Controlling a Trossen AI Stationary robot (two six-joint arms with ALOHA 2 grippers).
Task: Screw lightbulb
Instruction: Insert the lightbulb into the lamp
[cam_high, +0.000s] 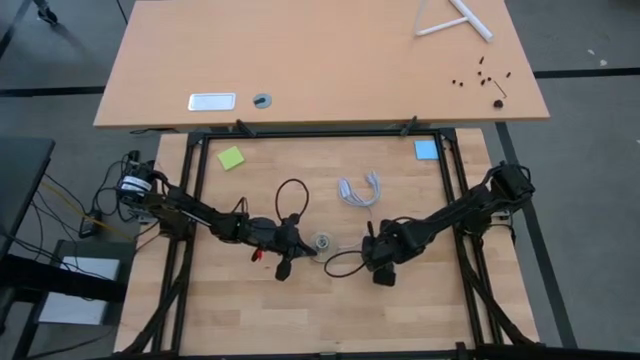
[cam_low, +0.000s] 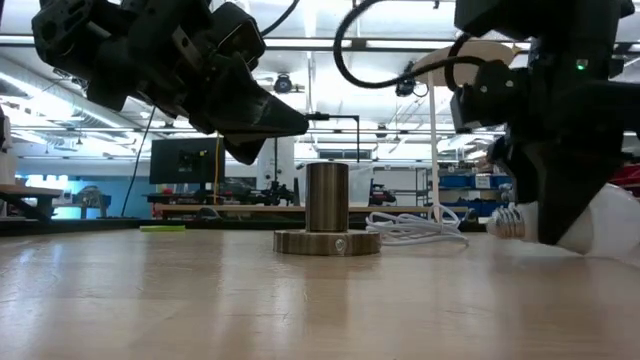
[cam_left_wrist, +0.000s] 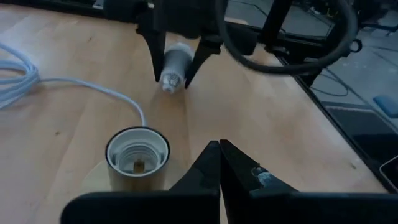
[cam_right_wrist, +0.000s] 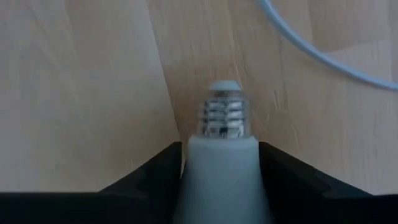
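Right wrist view had the right gripper low, fingers hugging the white frosted bulb lying on the wooden table; left gripper hovered closed.

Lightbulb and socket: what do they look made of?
Lightbulb: matte white body, probably frosted plastic or glass; ribbed shiny screw end, looks metal. Socket: glossy white threaded cup inside, likely plastic or ceramic; in the low view its outside looks brushed brassy metal. Tabletop: light wood grain.

We count one lightbulb, one socket, two sticky notes, one coiled cord.
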